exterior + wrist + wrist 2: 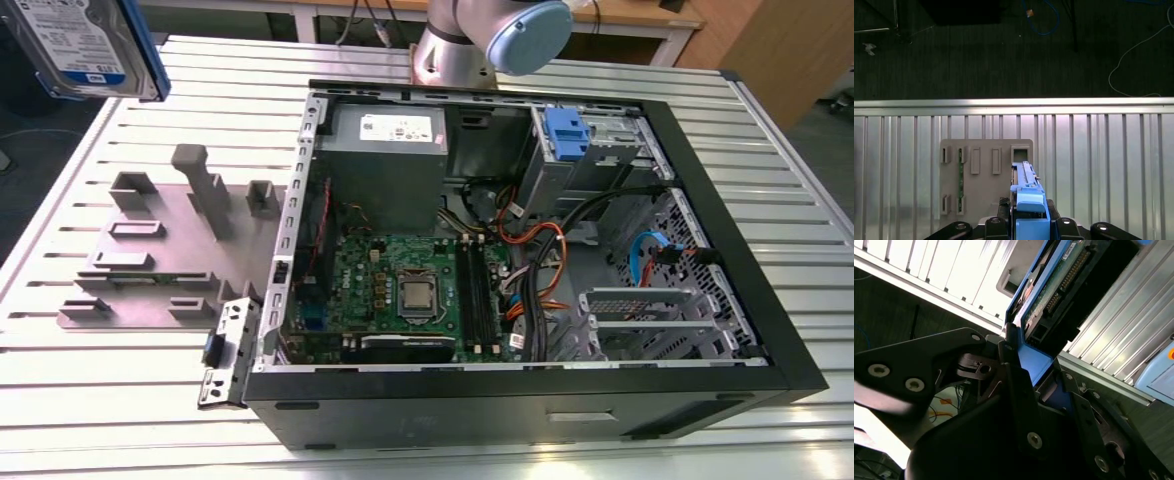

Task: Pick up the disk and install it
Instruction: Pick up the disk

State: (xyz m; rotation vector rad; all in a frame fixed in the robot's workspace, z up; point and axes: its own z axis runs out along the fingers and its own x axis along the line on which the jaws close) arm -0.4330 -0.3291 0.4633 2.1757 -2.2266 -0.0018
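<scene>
The disk [83, 42], a silver drive with a blue-and-white label in a blue carrier, hangs in the air at the exterior view's top left, above the table's far corner. In the first wrist view the disk [1026, 187] stands edge-on over the grey fixture plate [981, 175], well above it. My gripper [1029, 222] is shut on the carrier's blue end. In the second wrist view the disk [1056, 290] shows its green circuit side, and the gripper [1031, 372] clamps the blue frame between black fingers [1009, 365].
An open black computer case [747, 250] lies on the slatted metal table [94, 380], with a motherboard [400, 290], a grey power supply [387, 135] and a drive bay with a blue latch piece [567, 135]. The grey fixture plate [154, 255] sits beside the case. The arm's base [467, 45] rises behind it.
</scene>
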